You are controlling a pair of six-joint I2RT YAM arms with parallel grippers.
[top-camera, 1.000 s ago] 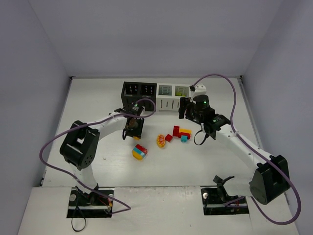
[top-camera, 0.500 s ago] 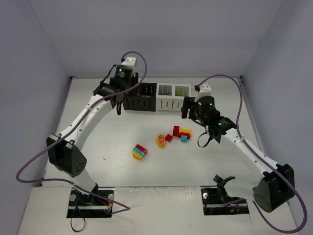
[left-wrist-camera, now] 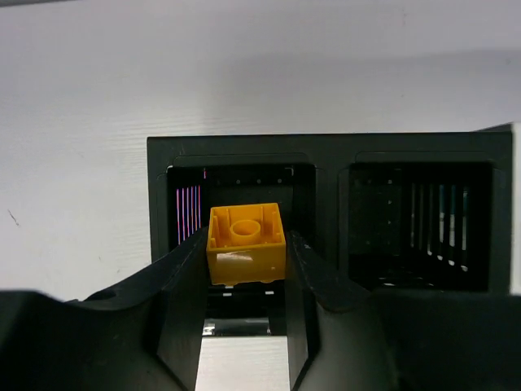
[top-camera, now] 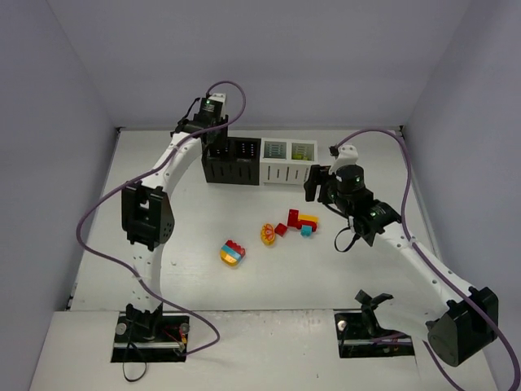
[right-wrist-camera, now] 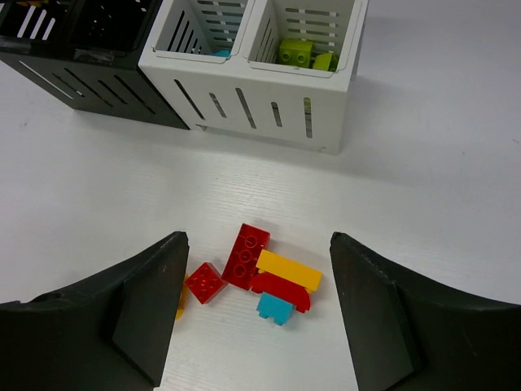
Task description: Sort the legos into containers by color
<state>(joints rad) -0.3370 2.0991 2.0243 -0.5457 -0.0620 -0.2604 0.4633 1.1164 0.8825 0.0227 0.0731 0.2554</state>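
My left gripper point(top-camera: 213, 133) hangs over the leftmost black bin point(top-camera: 218, 169) of the row of containers. In the left wrist view it point(left-wrist-camera: 245, 254) is shut on an orange-yellow lego point(left-wrist-camera: 247, 236), held above that bin's opening point(left-wrist-camera: 187, 216). My right gripper point(top-camera: 316, 182) is open and empty; in the right wrist view it point(right-wrist-camera: 259, 238) hovers above a clump of a red brick point(right-wrist-camera: 247, 254), a yellow brick point(right-wrist-camera: 289, 271) and a teal piece point(right-wrist-camera: 276, 308). A small red brick point(right-wrist-camera: 204, 283) lies beside the clump.
Green legos point(right-wrist-camera: 297, 53) lie in the right white bin point(top-camera: 303, 160), a teal one point(right-wrist-camera: 221, 54) in the left white bin point(top-camera: 275, 163). An orange-yellow piece point(top-camera: 268, 235) and a multicolour stack point(top-camera: 232, 252) lie on the table. Walls enclose three sides.
My left arm has swung up from the middle of the table to above the leftmost black bin, still shut. My right gripper has risen slightly and barely moved across the table.
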